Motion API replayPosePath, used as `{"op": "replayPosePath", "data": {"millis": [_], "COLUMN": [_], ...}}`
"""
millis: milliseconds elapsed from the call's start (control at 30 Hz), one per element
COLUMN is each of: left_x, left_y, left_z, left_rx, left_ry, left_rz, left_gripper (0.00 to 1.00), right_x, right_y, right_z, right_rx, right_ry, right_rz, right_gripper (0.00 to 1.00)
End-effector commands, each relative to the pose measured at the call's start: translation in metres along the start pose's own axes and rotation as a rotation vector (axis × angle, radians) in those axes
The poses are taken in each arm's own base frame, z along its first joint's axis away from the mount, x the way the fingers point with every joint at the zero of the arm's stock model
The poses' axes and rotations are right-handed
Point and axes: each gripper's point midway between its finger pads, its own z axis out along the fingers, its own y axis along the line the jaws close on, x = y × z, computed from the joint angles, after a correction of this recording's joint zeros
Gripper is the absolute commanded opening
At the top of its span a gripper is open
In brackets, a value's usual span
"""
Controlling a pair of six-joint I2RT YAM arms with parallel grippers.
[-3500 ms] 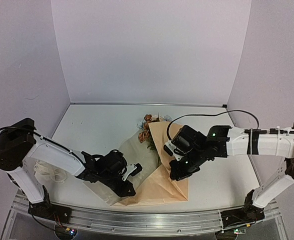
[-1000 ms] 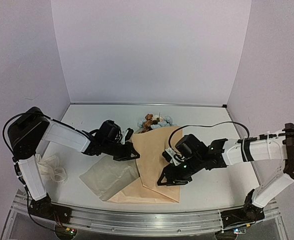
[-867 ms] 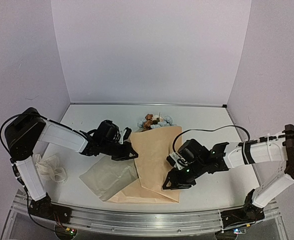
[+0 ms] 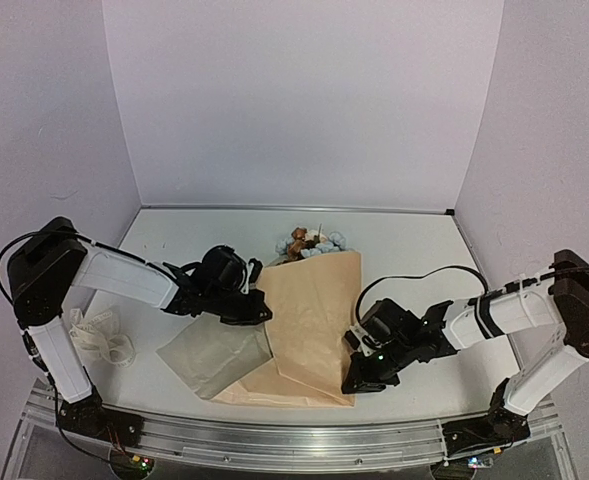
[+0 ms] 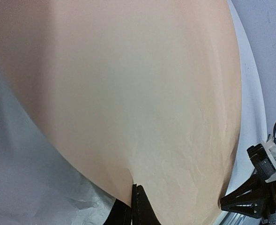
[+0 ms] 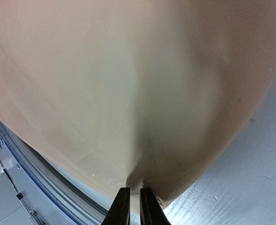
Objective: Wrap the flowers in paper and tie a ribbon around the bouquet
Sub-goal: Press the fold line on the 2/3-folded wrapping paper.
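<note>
The paper lies mid-frame, its length running from the flowers at upper centre toward the bottom; the left gripper is clamped on its left edge, the right gripper, jaws almost together, nips the lower-right corner

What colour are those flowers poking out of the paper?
Pale blue and brown-orange flowers, above the tan paper; top view shows them best.

paper: no print is seen
left arm: no marking can be read
right arm: no marking can be read
table: no text is seen
</note>
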Motion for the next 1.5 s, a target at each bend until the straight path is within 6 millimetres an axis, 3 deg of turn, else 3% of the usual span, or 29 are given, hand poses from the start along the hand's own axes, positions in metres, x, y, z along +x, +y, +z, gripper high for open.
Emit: {"op": "replayPosePath", "data": {"millis": [0, 133, 200, 367, 467, 633, 733, 967, 1167, 1467], "left_x": [-0.030, -0.044, -0.044, -0.009, 0.029, 0.077, 0.094, 0.126, 0.138, 0.148], "left_y": [-0.009, -0.025, -0.039, -0.087, -0.107, -0.115, -0.109, -0.072, -0.051, -0.040], "left_z": [-0.032, -0.056, -0.062, -0.046, -0.027, 0.002, 0.011, 0.021, 0.024, 0.030], "left_rx": [-0.092, -0.176, -0.188, -0.055, 0.057, 0.149, 0.156, 0.089, 0.023, -0.007], "left_ry": [-0.115, -0.184, -0.191, -0.098, 0.000, 0.124, 0.158, 0.253, 0.294, 0.334], "left_rz": [0.070, 0.167, 0.216, 0.301, 0.329, 0.347, 0.327, 0.292, 0.288, 0.285], "left_gripper": [0.12, 0.35, 0.37, 0.28, 0.22, 0.10, 0.06, 0.00, 0.00, 0.00], "right_x": [-0.002, -0.002, -0.002, -0.004, -0.005, -0.005, -0.007, -0.019, -0.038, -0.078], "right_y": [-0.004, -0.001, -0.001, 0.004, 0.005, 0.010, 0.013, 0.024, 0.021, 0.002], "right_z": [0.004, 0.006, 0.006, 0.004, 0.003, 0.002, -0.001, -0.006, -0.007, 0.000], "right_rx": [0.009, 0.006, 0.005, -0.001, -0.004, -0.016, -0.020, -0.041, -0.050, -0.122], "right_ry": [-0.005, 0.007, 0.012, 0.012, 0.009, 0.017, 0.013, -0.015, -0.046, -0.083], "right_rz": [0.013, 0.023, 0.027, 0.030, 0.033, 0.042, 0.044, 0.072, 0.140, 0.318], "right_gripper": [0.09, 0.08, 0.08, 0.08, 0.08, 0.08, 0.08, 0.09, 0.10, 0.10]}}
